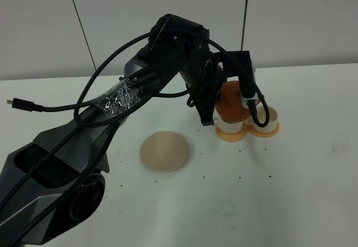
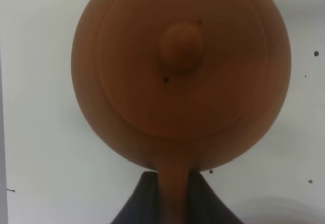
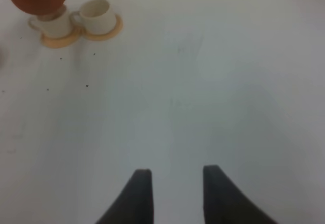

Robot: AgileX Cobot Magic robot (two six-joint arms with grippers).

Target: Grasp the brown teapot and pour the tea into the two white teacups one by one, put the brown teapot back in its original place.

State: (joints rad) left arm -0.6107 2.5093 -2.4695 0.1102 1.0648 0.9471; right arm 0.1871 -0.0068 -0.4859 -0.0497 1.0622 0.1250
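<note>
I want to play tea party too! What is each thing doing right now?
brown teapot: held in the air over one cup, lid on.
left gripper: shut on the teapot's handle.
right gripper: jaws slightly apart, empty.
cup under the teapot: upright.
other cup: upright, nothing above it.
orange coasters: flat, one under each cup.
beige disc: bare.

My high camera looks down on the brown teapot [image 1: 232, 106] from well back. My left wrist camera faces its top, very close. My right wrist camera sees it from well apart — sharing it and the two white teacups [image 3: 96, 14] with the high view.
</note>
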